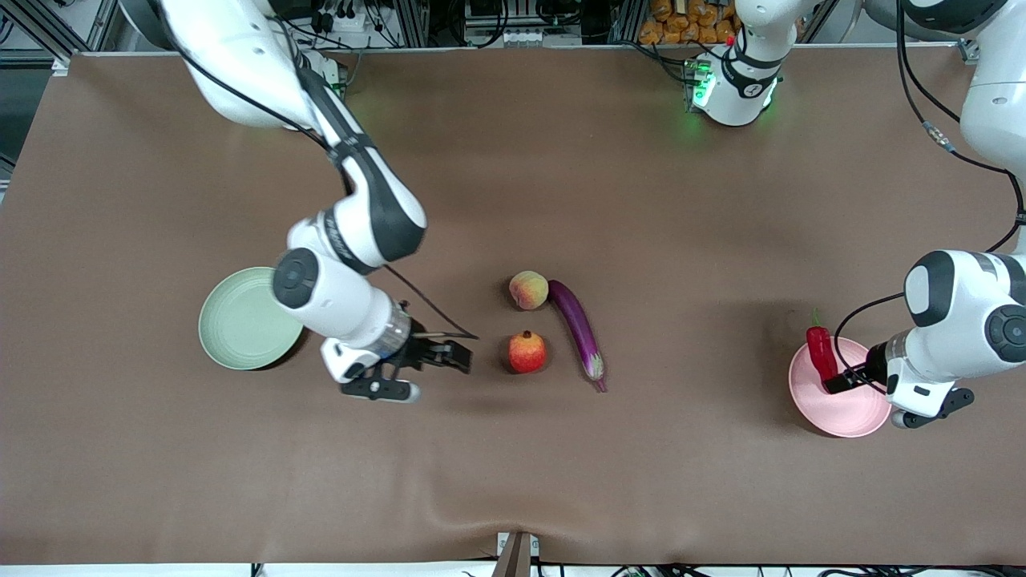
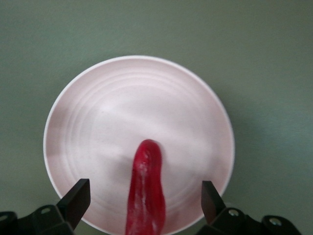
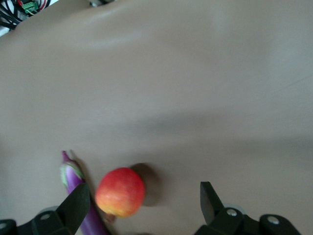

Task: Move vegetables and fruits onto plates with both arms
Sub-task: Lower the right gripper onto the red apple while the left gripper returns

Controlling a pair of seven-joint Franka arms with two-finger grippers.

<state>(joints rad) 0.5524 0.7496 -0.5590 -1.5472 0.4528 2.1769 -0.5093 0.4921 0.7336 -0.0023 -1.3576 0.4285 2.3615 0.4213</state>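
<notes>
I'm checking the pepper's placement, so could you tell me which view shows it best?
The front view: the whole pepper lies across the pink plate's rim. The left wrist view shows only part of it; the right wrist view misses it.

The table is covered in matt brown cloth, smooth but for a slight wrinkle at the edge nearest the front camera. The chilli pepper looks glossy and wet-bright, like moulded plastic. The pink plate is matt with faint concentric ridges; the green plate is equally dull. The eggplant has a smooth satin purple skin. The peach looks soft and velvety, the pomegranate smooth with a low sheen.
</notes>
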